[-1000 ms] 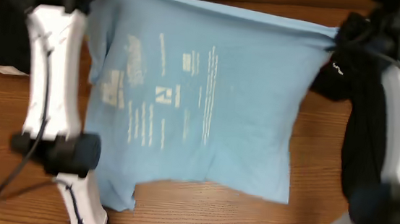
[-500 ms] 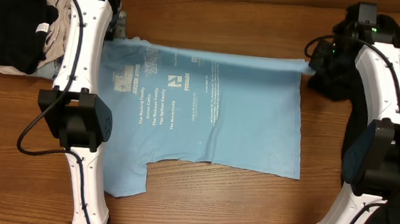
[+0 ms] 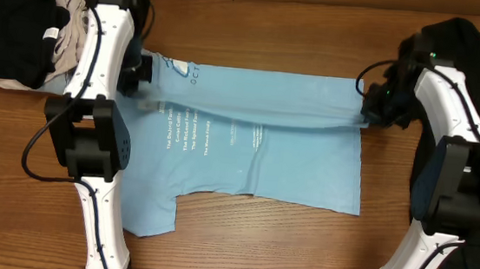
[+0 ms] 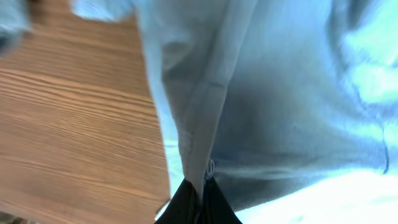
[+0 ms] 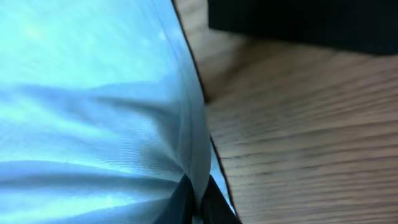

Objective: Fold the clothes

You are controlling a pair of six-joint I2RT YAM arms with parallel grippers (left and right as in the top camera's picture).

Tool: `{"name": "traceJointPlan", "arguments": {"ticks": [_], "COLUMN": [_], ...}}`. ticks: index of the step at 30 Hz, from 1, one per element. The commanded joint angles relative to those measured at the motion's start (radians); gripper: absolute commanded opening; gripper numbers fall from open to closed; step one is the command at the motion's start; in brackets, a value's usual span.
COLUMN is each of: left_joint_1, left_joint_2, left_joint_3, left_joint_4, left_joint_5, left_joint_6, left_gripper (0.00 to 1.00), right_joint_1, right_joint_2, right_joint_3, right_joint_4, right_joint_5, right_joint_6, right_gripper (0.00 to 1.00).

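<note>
Far edge of the light blue T-shirt (image 3: 263,167) folds over toward the near edge

The left hand (image 3: 143,100) and the right hand (image 3: 371,111), each pinching the cloth, are now farther from the far edge of the surface (image 3: 256,249) than half a second ago, over the shirt's middle rather than its far hem. The hem stretched between them now makes a ridge across the shirt. The doubled layer covers the upper print, so the white lettering (image 3: 189,137) shows mostly its lower rows.
</note>
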Motion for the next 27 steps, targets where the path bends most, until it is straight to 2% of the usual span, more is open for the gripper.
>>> {"name": "traceJointPlan", "arguments": {"ticks": [1, 2, 3, 5, 7, 9, 14, 18, 21, 27], "left_joint_1": [0.005, 0.005, 0.005, 0.005, 0.005, 0.005, 0.005, 0.005, 0.003, -0.018], "left_joint_2": [-0.022, -0.022, -0.022, -0.022, -0.022, -0.025, -0.037, -0.128, -0.249, -0.487], "left_joint_3": [-0.105, -0.128, -0.154, -0.189, -0.198, -0.191, -0.037, 0.137, 0.151, 0.114], "left_joint_4": [0.025, 0.034, 0.046, 0.061, 0.064, 0.065, -0.013, -0.071, -0.052, -0.071], "left_joint_5": [0.023, 0.023, 0.023, 0.031, 0.037, 0.037, 0.062, 0.162, 0.258, 0.242], "left_joint_6": [-0.014, -0.013, -0.012, 0.0, 0.011, 0.026, 0.029, 0.029, 0.028, -0.034], "left_gripper": [0.04, 0.1, 0.23, 0.57, 0.79, 0.9, 1.0, 1.0, 1.0, 1.0], "right_joint_1": [-0.008, -0.009, -0.009, -0.009, -0.009, -0.009, -0.009, -0.008, -0.008, -0.006], "right_joint_2": [-0.016, -0.016, -0.016, -0.016, -0.016, -0.019, -0.127, -0.331, -0.491, -0.763], "right_joint_3": [-0.022, -0.022, -0.022, -0.022, -0.022, -0.021, -0.021, -0.021, -0.021, -0.039], "right_joint_4": [0.032, 0.035, 0.038, 0.039, 0.037, 0.034, 0.034, 0.002, -0.05, -0.178], "right_joint_5": [0.001, 0.001, 0.001, 0.001, -0.001, -0.015, -0.055, -0.055, -0.061, -0.041], "right_joint_6": [-0.009, -0.009, -0.009, -0.009, -0.009, -0.009, 0.003, 0.012, 0.037, 0.075], "right_gripper": [0.1, 0.17, 0.31, 0.56, 0.67, 0.69, 0.7, 0.71, 0.72, 0.72]}}
